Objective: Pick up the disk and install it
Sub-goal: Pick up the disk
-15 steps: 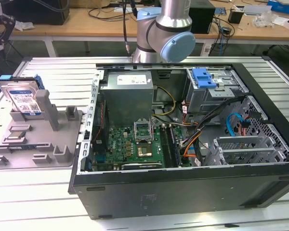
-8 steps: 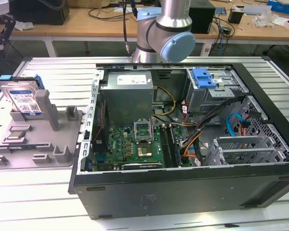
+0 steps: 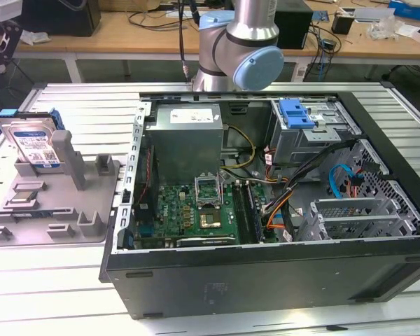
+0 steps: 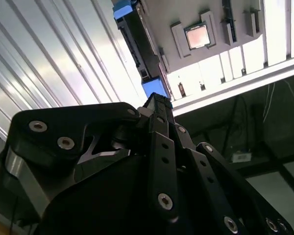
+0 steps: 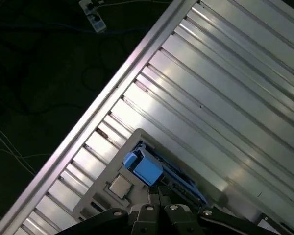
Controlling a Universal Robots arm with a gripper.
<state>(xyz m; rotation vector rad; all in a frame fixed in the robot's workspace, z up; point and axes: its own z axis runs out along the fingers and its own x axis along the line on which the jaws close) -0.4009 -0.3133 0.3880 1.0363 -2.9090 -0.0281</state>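
Observation:
The disk [image 3: 33, 143], a silver drive with a white-and-blue label in a blue carrier, stands on edge in a grey fixture [image 3: 56, 217] at the exterior view's left. Both wrist views show it edge-on from above, with the dark edge of the disk [image 4: 142, 49] in the second and its blue tab [image 5: 143, 167] in the first. My gripper [image 4: 155, 102] hangs high over the ribbed table, some way off the disk, its black fingers meeting at the tip with nothing between them. The gripper [image 5: 159, 192] points toward the disk's carrier.
An open computer case [image 3: 266, 273] lies on the table at centre and right, with a blue bracket [image 3: 296, 112] in its drive bay. The arm [image 3: 238, 42] stands behind the case. A small chip [image 4: 198, 36] rests on the fixture. Cluttered benches line the back.

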